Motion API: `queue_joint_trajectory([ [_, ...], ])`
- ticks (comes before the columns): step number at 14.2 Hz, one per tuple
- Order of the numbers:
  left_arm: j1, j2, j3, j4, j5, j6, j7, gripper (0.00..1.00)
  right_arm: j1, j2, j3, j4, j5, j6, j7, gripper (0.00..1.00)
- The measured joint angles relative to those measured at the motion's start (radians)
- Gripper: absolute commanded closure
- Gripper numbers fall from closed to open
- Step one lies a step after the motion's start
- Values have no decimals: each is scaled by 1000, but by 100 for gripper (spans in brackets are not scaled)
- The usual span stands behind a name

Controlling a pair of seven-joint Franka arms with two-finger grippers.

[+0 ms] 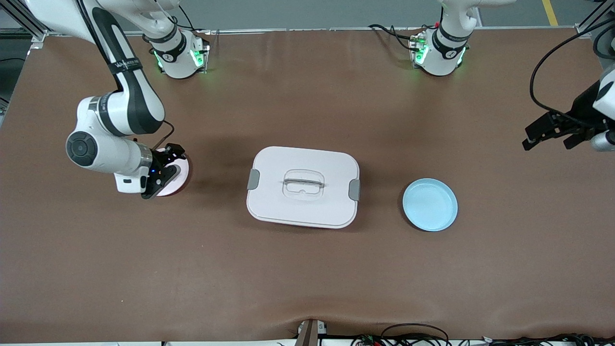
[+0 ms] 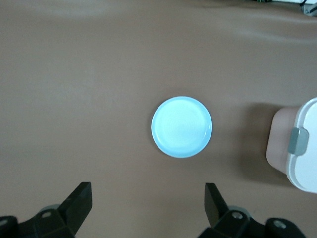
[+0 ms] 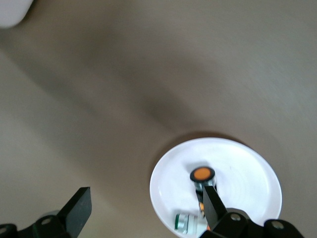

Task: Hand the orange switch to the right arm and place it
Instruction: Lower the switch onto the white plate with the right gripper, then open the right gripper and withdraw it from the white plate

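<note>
The orange switch [image 3: 202, 175], a stubby black cylinder with an orange top, stands on a white plate [image 3: 247, 168] in the right wrist view. A small green-banded part [image 3: 185, 221] lies on the same plate. My right gripper [image 3: 146, 203] is open and empty well above the plate, with one finger [image 3: 214, 206] partly hiding the switch in the wrist view. In the front view the right gripper [image 1: 163, 170] covers the plate [image 1: 181, 174] and hides the switch. My left gripper [image 1: 552, 138] is open and empty, held high over the left arm's end of the table; it also shows in the left wrist view [image 2: 148, 198].
A white lidded box [image 1: 302, 186] with grey clasps sits mid-table, and it also shows in the left wrist view [image 2: 302, 144]. A light blue plate [image 1: 430, 204] lies empty between the box and the left arm's end, seen too in the left wrist view [image 2: 181, 127].
</note>
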Motion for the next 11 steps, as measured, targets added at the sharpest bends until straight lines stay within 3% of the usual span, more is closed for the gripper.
queue_joint_trajectory([
  [4, 0, -50, -1, 9, 0, -52, -14, 0, -2, -4, -9, 95, -78, -160, 210, 0],
  [11, -1, -89, -6, -22, 4, -84, -1, 0, -55, -6, -21, 260, -89, -422, 420, 0],
])
